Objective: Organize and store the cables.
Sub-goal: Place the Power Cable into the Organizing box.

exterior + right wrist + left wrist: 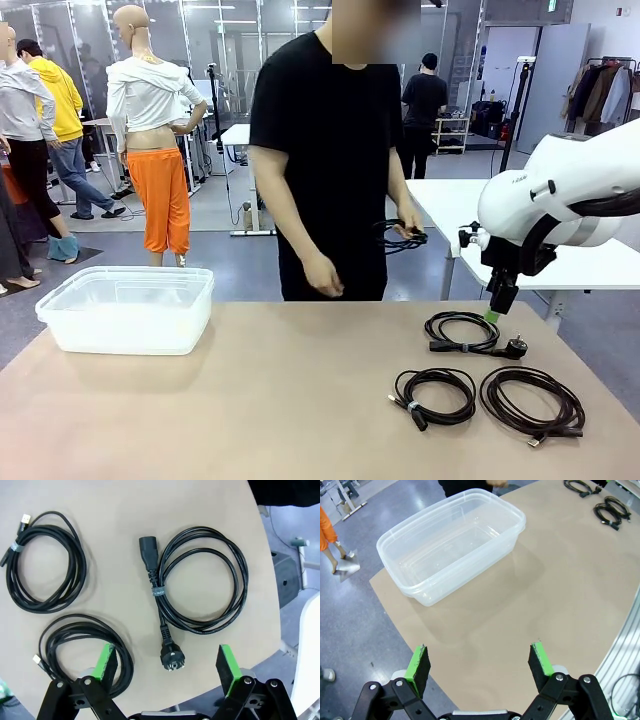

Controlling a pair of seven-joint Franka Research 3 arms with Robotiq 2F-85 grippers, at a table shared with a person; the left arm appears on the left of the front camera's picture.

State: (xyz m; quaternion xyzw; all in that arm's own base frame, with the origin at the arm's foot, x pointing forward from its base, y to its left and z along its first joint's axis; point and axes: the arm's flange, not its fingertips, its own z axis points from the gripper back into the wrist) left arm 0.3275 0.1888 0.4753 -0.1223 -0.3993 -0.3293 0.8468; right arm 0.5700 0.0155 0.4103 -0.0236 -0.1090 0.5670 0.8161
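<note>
Your right gripper hangs over the far-right part of the table with its jaws spread wide and nothing between them. From its wrist camera, the round plug of the power cable lies on the table in the gap between the two green pads; you cannot tell from the pictures how far above it the tips are. That cable is a tied loop with its two plug ends apart from each other. A second cable, also tied, lies apart from it, and a third cable lies near both, with part of its loop hidden behind one finger. None of the three touches another.

Your left gripper is just as wide open and empty, over the table's edge. Ahead of it stands the bin, clear plastic, upright and with nothing in it, near the far-left corner and well apart from the cables.

The person stands at the far side, between bin and cables, with a fourth cable in one hand, held off the table. Nothing lies between the bin and the three cables on the table
</note>
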